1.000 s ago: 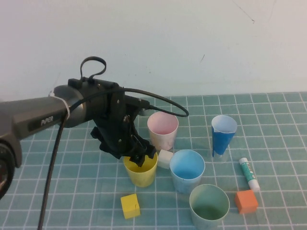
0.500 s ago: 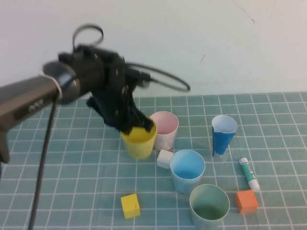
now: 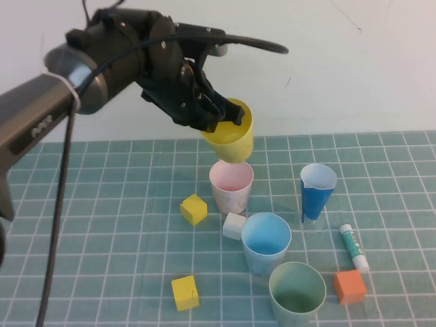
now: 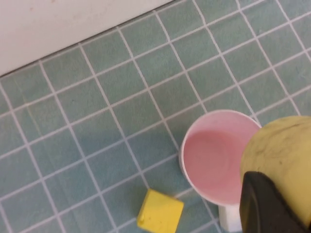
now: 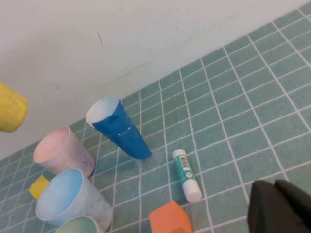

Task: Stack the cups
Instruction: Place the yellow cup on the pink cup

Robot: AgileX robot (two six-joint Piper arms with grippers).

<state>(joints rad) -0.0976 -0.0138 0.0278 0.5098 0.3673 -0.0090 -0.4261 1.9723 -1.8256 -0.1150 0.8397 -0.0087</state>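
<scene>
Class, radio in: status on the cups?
Left gripper shut on yellow cup, above pink cup. Right gripper shut, idle. Nothing in the way.

A dark-blue cone-like cup (image 3: 317, 193) with white interior stands upright at right of centre on the teal gridded worktop (image 3: 102, 259). A glue stick (image 3: 353, 247) lies at lower right, an orange cube (image 3: 349, 286) below it. Two yellow cubes (image 3: 193, 208) (image 3: 184, 293) and a white cube (image 3: 234, 225) occupy the lower centre.

Yellow cup (image 3: 230, 136), pink cup (image 3: 231, 184), teal-checked mat (image 3: 102, 225)
</scene>
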